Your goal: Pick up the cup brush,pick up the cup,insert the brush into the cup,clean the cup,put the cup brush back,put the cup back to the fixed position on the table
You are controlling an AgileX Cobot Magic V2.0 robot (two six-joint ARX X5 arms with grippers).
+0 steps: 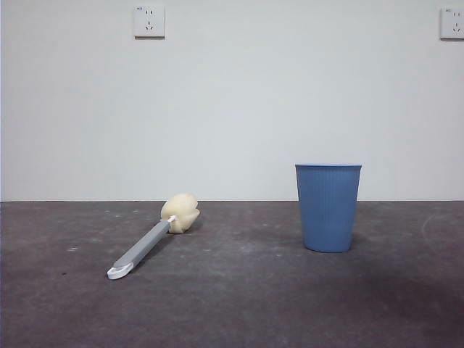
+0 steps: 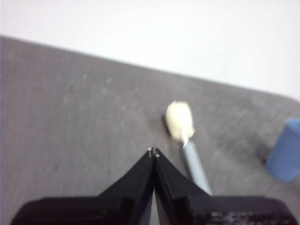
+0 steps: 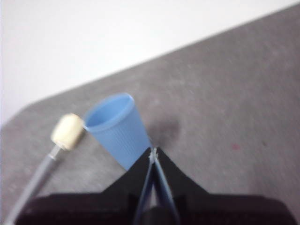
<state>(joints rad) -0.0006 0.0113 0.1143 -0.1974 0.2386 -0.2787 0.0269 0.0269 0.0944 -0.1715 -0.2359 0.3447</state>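
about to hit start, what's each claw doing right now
Left claw: closed, empty, short of the brush.
Right claw: closed, empty, near the cup.

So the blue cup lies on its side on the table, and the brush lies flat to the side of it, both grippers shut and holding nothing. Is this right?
Not quite: the cup stands upright on the table, open end up, as the front view shows. The rest holds: the brush lies flat beside it, and the left gripper and right gripper are shut and empty.

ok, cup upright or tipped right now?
Upright. The cup stands on its base on the table, open rim up, apart from the cup brush lying flat.
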